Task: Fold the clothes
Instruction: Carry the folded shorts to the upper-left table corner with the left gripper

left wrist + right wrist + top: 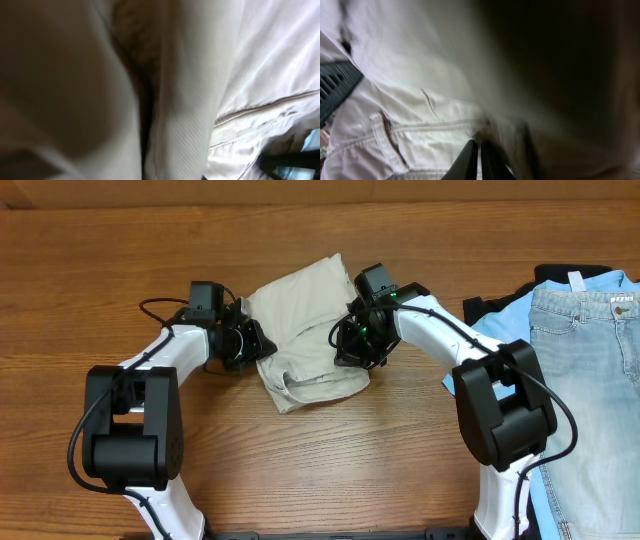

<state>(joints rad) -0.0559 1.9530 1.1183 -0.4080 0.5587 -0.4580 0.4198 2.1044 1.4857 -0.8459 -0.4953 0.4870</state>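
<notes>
We see the beige shorts (pixel 305 330) lying bunched in a loose heap at the middle of the wooden tabletop (pixel 330 470), one pale flap reaching toward the far edge and a thicker seamed band curling along the near side. The left pincer (pixel 252 345) sits at the left edge of the heap, touching the cloth. From overhead its fingers are hidden under the wrist, and the left wrist view is filled with blurred beige folds and a stitched seam (pixel 260 107). We therefore cannot tell how far it is open or whether it holds anything. The right pincer (pixel 358 345) rests on the right edge of the heap, opposite the left one, with the bundle between the two. In the right wrist view its two dark fingers (pixel 467 162) stand almost together, only a pale sliver between them. They look closed on a thin fold of the shorts, just beside the waistband and a belt loop (pixel 382 137). A large dark, out-of-focus fold of the same cloth fills the upper right of that view. Well apart from the heap, at the right edge of the tabletop, light blue jeans (pixel 585 350) lie flat on a sky-blue shirt (pixel 505 315).
</notes>
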